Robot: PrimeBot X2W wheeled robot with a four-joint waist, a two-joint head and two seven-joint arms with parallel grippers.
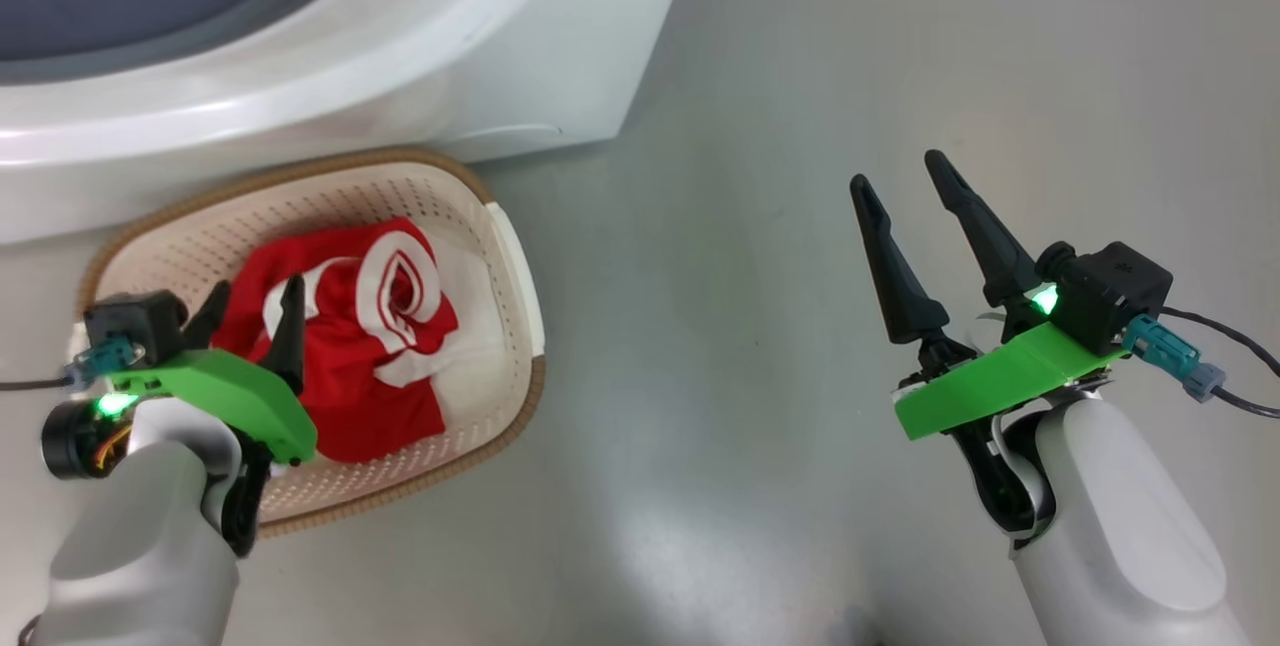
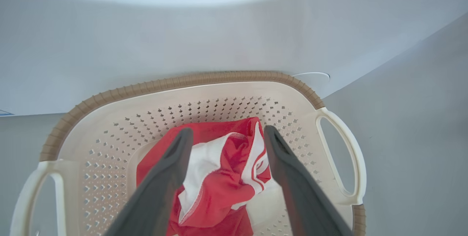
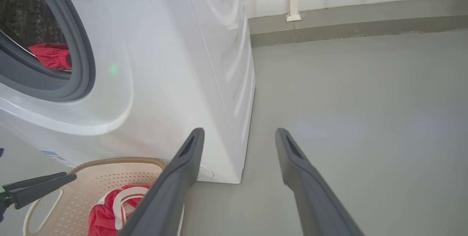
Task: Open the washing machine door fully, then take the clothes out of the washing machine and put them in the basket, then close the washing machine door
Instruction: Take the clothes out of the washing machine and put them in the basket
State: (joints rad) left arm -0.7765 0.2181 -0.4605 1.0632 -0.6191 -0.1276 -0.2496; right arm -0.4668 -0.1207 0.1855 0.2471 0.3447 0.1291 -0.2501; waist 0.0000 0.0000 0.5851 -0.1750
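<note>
Mid-unloading: the left gripper (image 1: 258,284) hangs open and empty over a red-and-white garment (image 1: 360,346) lying in the basket (image 1: 300,166) at the foot of the washing machine (image 1: 400,56), the right gripper (image 1: 897,170) idles open, and a red garment (image 3: 51,56) in the drum (image 3: 22,13) calls for a reach inside next.

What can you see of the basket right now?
The basket is a cream, rounded-rectangular plastic tub with perforated walls, a brown woven-look rim and white loop handles at both ends. It stands upright on the grey floor, tucked close to the front of the washing machine. Red-and-white clothes lie crumpled inside. The open left gripper hovers over it.
</note>
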